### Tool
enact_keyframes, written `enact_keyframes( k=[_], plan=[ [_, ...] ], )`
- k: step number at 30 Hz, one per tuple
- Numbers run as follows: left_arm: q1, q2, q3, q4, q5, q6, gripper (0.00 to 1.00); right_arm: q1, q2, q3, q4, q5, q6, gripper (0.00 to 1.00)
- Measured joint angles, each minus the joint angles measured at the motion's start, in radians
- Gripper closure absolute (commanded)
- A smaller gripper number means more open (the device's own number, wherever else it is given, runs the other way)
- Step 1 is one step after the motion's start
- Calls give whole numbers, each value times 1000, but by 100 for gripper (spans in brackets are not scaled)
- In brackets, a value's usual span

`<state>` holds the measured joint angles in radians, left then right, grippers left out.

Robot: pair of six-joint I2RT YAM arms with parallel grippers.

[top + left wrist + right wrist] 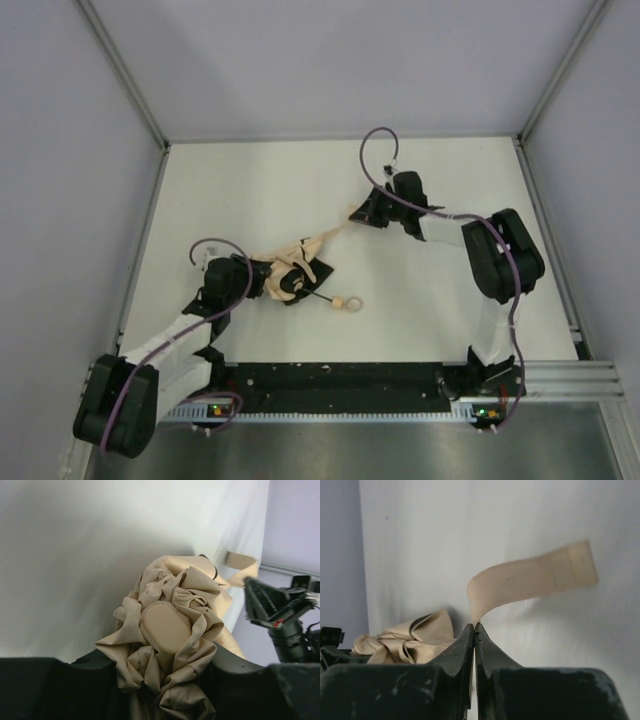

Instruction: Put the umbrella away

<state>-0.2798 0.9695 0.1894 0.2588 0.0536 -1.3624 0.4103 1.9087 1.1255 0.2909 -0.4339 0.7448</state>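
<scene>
The umbrella (290, 268) lies folded in a crumpled beige bundle on the white table. Its thin black shaft runs to a small tan handle (350, 302) with a loop. My left gripper (262, 278) is shut on the bunched canopy (170, 630). Fabric fills the gap between both black fingers, and an oval tan cap (165, 627) shows just beyond them. A tan closure strap (535, 577) stretches from the bundle up and to the right. My right gripper (474, 627) is shut on this strap, jaws pressed together with the strap's free end curling above them. In the top view the right gripper (362, 212) holds the strap taut.
Grey walls and metal frame rails enclose the table on the left, right and back. A black rail (330, 378) runs along the near edge between the arm bases. Purple cables loop over both wrists.
</scene>
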Motion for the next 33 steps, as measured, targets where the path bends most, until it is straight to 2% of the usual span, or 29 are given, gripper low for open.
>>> enact_keyframes(
  k=[1, 4, 6, 8, 11, 14, 17, 20, 22, 26, 33],
  plan=[
    [0, 2, 0, -2, 0, 2, 100, -9, 0, -32, -18, 2, 5, 98],
    [0, 2, 0, -3, 5, 9, 100, -25, 0, -71, -85, 8, 5, 82],
    [0, 2, 0, -15, 0, 13, 100, -31, -5, -69, -150, 22, -8, 60],
    [1, 0, 0, -34, -3, 14, 100, -34, -13, -47, -266, 44, -30, 46],
    [1, -3, 6, -82, -9, 13, 100, -35, -35, -3, -446, 79, -73, 32],
    [1, -2, 33, -148, -14, 11, 100, -24, -135, -13, -588, 109, -145, 28],
    [1, 11, 59, -183, -18, 17, 100, 19, -275, -19, -657, 172, -241, 27],
    [1, 39, 77, -208, -18, 9, 100, 158, -411, -14, -626, 229, -359, 24],
    [1, 56, 95, -237, -18, 2, 100, 257, -437, 10, -600, 225, -414, 24],
    [1, 82, 133, -290, -18, 3, 100, 400, -370, 99, -546, 195, -518, 23],
    [1, 139, 179, -335, -21, 3, 100, 491, -183, 201, -483, 106, -677, 22]
  ],
)
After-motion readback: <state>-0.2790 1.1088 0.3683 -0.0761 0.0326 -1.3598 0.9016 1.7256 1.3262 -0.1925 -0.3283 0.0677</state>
